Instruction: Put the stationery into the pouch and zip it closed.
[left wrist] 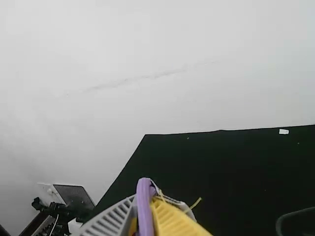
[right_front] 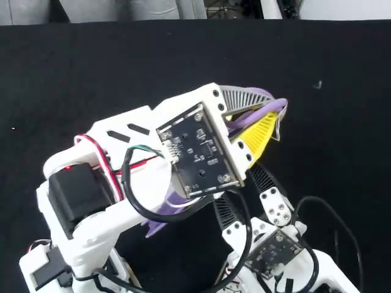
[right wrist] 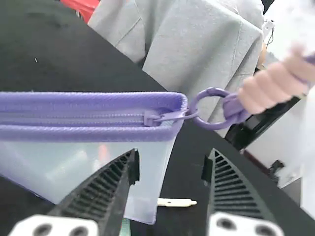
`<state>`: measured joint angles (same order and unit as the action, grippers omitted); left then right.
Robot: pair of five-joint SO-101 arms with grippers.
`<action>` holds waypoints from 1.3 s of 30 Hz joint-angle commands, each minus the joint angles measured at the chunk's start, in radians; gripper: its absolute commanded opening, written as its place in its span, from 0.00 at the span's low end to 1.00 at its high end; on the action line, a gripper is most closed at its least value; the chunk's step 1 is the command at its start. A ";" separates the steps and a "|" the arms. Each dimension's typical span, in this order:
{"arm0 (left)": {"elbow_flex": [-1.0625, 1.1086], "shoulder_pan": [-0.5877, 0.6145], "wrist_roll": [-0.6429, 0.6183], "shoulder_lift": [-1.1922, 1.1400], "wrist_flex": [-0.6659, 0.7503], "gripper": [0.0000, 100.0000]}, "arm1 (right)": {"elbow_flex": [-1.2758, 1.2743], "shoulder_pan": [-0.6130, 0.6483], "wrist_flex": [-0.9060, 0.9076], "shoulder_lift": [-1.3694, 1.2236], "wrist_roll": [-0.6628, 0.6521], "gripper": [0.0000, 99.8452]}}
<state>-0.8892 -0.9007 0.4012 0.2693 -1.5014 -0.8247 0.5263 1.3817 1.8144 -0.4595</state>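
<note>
Left tool (right_front: 278, 116), high view: clamped on the purple strap of the pouch (right_front: 269, 102), held above the tabletop (right_front: 91, 61). Left wrist view: thin pinch on that strap (left wrist: 143, 189); a swing could slip it. Right wrist view: right tool (right wrist: 172, 155) part open, empty, facing the pouch, zip apparently closed; dangling ring pull (right wrist: 209, 108) easily missed.

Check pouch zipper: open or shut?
Shut: on the pouch, the slider sits at the zipper end; teeth meshed along the visible length.
</note>
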 commanded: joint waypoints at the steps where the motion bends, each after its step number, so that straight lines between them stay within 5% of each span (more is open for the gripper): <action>1: -0.004 -0.016 0.002 0.002 0.031 0.03 | 0.012 -0.020 0.005 0.062 -0.081 0.23; 12: 0.005 0.093 -0.002 -0.002 0.109 0.03 | 0.008 -0.014 0.009 0.062 -0.048 0.23; 26: 0.479 0.466 -0.232 0.000 0.772 0.03 | -0.005 -0.081 0.000 0.062 -0.044 0.23; 31: 0.496 0.513 -0.281 0.000 0.867 0.03 | -0.010 -0.236 -0.064 0.062 -0.043 0.23; 39: 0.496 0.588 -0.318 -0.002 0.971 0.03 | -0.088 -0.183 -0.086 0.062 -0.035 0.23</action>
<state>-0.3874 -0.3483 0.1250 0.2631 -0.5838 -0.8661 0.3145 1.3387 1.8144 -0.5086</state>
